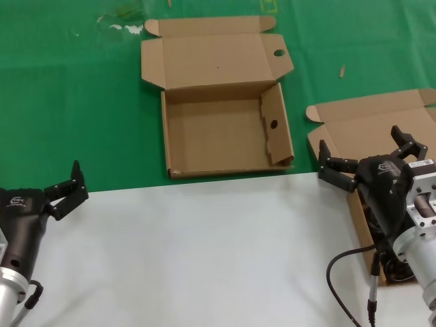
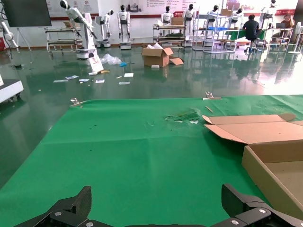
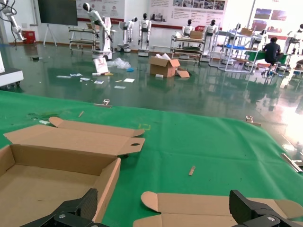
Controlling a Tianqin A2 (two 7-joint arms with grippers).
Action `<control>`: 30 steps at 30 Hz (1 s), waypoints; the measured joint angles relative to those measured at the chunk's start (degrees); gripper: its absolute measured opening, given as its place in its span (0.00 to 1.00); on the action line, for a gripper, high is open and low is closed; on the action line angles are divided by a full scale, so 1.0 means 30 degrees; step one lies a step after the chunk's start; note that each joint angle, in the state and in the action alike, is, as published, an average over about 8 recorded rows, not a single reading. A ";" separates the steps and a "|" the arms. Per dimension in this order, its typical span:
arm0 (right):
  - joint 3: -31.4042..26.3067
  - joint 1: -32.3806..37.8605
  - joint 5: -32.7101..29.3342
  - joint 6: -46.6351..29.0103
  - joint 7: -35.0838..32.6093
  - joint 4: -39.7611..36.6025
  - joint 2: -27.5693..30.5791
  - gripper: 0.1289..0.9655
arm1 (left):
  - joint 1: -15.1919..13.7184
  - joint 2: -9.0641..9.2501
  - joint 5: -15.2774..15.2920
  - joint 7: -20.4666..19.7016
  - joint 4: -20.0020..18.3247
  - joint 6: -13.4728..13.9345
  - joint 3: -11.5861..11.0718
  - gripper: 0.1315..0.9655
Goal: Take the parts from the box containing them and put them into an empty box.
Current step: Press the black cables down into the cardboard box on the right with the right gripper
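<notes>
Right gripper [image 1: 368, 155] spread wide, holding nothing, above the cord box [image 1: 354, 126], left gripper [image 1: 68, 187] spread, low over white table [image 1: 204, 252], empty box [image 1: 218, 133] on green mat [image 1: 68, 102]

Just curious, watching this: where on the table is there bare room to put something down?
The white sheet between the left gripper and right gripper is bare, as is the green cloth left of the open brown cardboard box with punched holes. The right edge is crowded: plain-lidded cardboard box, black cords.
</notes>
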 joint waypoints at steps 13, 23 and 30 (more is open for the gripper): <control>-0.0080 -0.0092 0.0094 -0.0046 0.0151 0.0110 0.0302 1.00 | 0.0000 0.0000 0.0000 0.0000 0.0000 0.0000 0.0000 1.00; 0.0574 -0.1946 0.0768 -0.1798 0.1066 0.1755 0.3591 1.00 | 0.0000 0.0000 0.0000 0.0000 0.0000 0.0000 0.0000 1.00; 0.3288 -0.4673 0.1599 -0.4794 0.0591 0.3425 0.6393 1.00 | 0.0000 0.0000 0.0001 0.0000 0.0000 0.0000 0.0000 1.00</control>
